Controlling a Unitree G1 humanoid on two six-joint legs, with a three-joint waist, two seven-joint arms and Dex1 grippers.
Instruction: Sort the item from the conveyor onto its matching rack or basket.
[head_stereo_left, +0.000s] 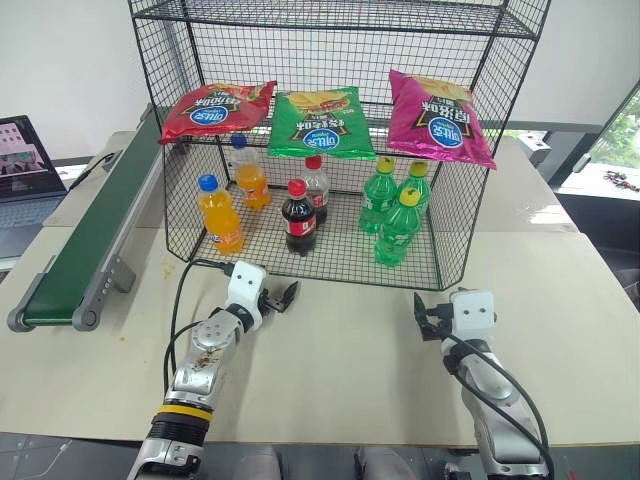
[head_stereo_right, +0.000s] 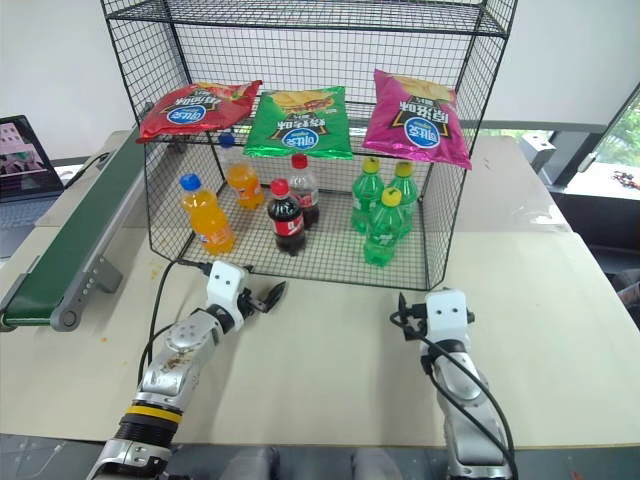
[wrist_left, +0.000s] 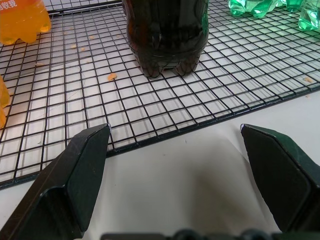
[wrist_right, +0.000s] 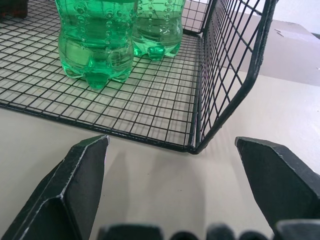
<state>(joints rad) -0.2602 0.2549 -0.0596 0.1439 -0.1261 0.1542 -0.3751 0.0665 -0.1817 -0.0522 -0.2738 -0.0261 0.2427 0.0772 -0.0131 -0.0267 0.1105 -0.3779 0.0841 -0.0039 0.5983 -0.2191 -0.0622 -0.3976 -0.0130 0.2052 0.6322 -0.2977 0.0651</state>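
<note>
The shiny green crisp bag already lies on the black wire-mesh rack at twelve o'clock, conveyor bare, and both the left gripper and right gripper gape empty.

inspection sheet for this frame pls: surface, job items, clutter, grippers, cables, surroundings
Surface: beige table, small crumbs near the conveyor end.
Job's things: green crisp bag already on the rack tier, between red bag and magenta bag; conveyor belt bare; basket holds bottles.
Clutter: orange soda, cola, green bottles.
Grippers: left gripper open, empty; right gripper open, empty.
Cables: black cable looping by the left arm.
Surroundings: laptop at far left.
</note>
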